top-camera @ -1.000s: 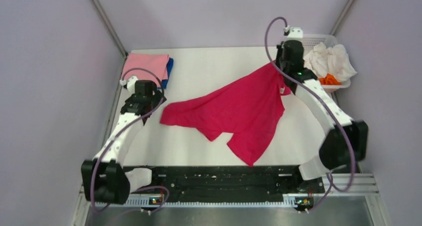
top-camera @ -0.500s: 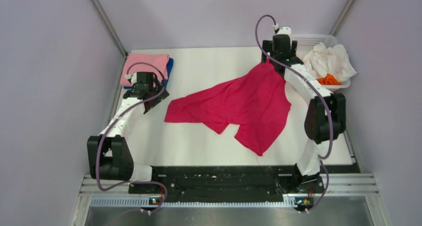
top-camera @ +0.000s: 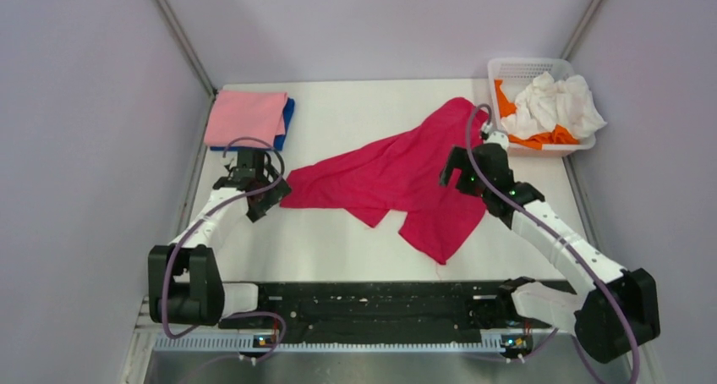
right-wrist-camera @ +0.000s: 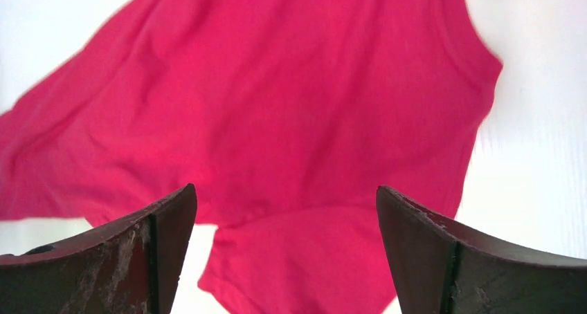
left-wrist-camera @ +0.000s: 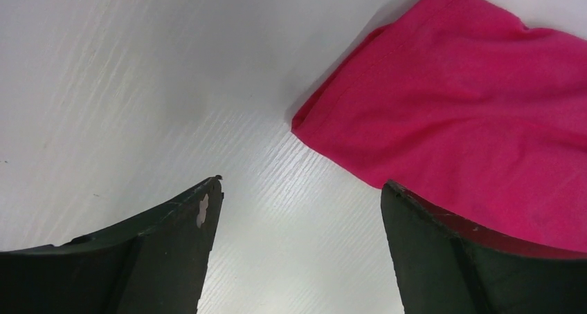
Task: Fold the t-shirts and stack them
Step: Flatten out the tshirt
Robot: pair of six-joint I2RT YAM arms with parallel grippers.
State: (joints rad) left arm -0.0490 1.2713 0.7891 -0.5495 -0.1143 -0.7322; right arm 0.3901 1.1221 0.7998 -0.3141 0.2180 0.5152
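Release! The right gripper has let go, and it and the left gripper both gape wide, empty. The crimson t-shirt now lies rumpled mid desk, awaiting flattening.

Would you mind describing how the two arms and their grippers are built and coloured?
Both the left arm and right arm have white links between bulky black joints, with a thin purple cable looping along each. The left gripper and right gripper have dark, wedge-shaped fingers, scuffed on their inner faces.
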